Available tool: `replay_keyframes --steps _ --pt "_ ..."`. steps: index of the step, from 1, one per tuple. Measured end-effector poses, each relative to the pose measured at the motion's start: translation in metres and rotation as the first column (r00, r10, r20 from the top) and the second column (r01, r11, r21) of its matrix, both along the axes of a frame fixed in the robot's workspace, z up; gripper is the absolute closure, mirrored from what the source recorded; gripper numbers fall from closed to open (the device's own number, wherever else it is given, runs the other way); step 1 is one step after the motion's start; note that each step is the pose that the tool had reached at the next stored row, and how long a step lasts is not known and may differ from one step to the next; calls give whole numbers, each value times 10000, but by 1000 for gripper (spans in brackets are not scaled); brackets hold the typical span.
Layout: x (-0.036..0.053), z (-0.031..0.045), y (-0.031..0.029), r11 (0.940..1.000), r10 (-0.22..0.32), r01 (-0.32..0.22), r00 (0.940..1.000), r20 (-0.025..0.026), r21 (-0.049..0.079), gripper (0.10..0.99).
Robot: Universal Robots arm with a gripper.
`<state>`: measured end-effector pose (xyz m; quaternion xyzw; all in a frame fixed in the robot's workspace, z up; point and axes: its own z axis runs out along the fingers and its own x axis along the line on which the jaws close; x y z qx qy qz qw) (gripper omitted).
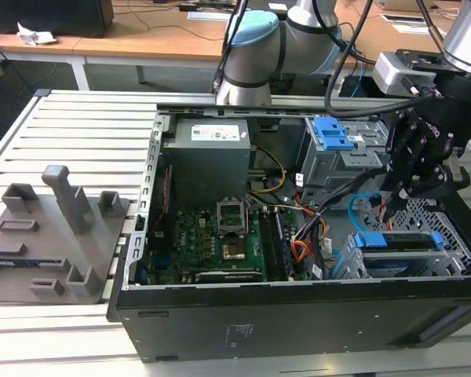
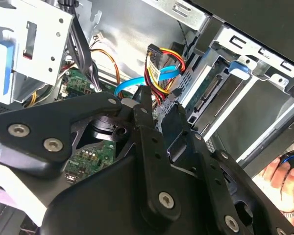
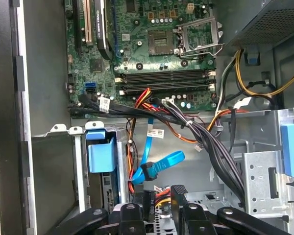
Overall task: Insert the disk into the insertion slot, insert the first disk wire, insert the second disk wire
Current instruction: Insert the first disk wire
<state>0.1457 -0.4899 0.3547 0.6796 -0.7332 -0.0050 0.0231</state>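
In the exterior view the gripper [image 1: 398,201] stands at 3 o'clock in the open computer case [image 1: 298,314], directly at 12 o'clock of the disk [image 1: 396,242] seated in the insertion slot [image 1: 455,236], its jaws part open.

A slatted metal table [image 1: 78,118] of pale ribbed bars carries everything. Directly beneath the gripper [image 1: 399,200] stands an open black computer case [image 1: 298,322], lying on its side with the open face up; the gripper hangs inside the end of it. Well away from the gripper, past the case's other end, a grey fixture plate [image 1: 31,259] with upright blocks and posts lies flat on the slats, just beside the case wall.
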Motion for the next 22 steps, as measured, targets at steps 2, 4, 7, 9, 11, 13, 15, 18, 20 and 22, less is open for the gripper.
replay_keyframes --steps 2,4,7,9,11,13,15,18,20,22 --pt "0 -2 0 10000 0 0 10000 0 -64 725" --pt "0 -3 0 10000 0 0 10000 0 -68 808" --pt "0 -3 0 10000 0 0 10000 0 -72 925" --pt "0 -3 0 10000 0 0 10000 0 -77 933" --pt "0 -3 0 10000 -1 1 10000 0 -82 933" --pt "0 -3 0 10000 0 0 10000 0 -85 933" --pt "1 -3 -7 10000 0 0 10000 0 -87 933" --pt "3 -3 -42 10000 0 0 10000 0 -88 933" --pt "4 -3 -94 10000 2 -2 10000 0 -88 933" --pt "3 -3 -229 10000 0 0 10000 0 -88 933"
